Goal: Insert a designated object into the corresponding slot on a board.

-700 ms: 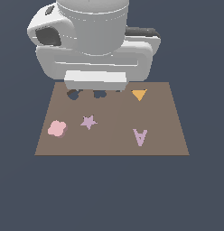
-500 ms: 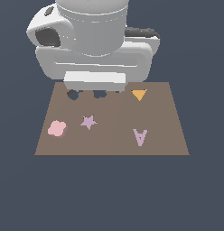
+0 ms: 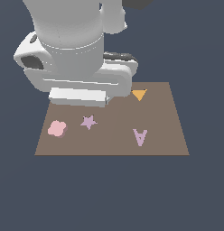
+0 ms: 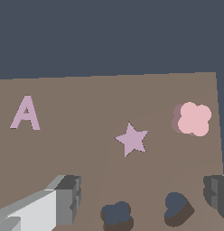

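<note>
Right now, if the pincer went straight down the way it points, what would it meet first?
Probably bare board, just short of the clover-shaped hole and the star. The open pincer holds nothing; depth is unclear.

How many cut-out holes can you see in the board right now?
2, both in the wrist view near the tool: a lobed clover hole and a heart-like hole beside it. In the exterior view the arm covers that edge of the board, so more may be hidden.
</note>
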You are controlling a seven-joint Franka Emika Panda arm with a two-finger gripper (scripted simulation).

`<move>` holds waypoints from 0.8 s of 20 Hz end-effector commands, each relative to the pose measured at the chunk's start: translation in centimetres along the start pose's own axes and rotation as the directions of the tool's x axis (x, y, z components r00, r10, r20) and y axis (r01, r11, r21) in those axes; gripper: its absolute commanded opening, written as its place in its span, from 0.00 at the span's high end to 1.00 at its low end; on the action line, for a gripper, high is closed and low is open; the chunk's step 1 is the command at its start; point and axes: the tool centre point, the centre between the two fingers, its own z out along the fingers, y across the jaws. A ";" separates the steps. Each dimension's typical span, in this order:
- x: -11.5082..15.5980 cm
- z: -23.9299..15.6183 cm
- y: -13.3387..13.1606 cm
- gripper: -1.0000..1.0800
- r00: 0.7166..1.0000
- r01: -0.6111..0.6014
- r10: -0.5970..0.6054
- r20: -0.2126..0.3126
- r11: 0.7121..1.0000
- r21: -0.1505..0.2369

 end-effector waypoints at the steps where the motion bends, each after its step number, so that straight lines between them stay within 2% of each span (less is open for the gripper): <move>1: 0.6 1.4 1.5 0.04 1.000 -0.027 0.027 0.005 1.000 0.004; 10: 2.9 7.4 7.7 0.04 0.990 -0.141 0.141 0.024 0.990 0.022; 16: 3.7 9.9 10.3 0.04 0.982 -0.188 0.187 0.033 0.982 0.029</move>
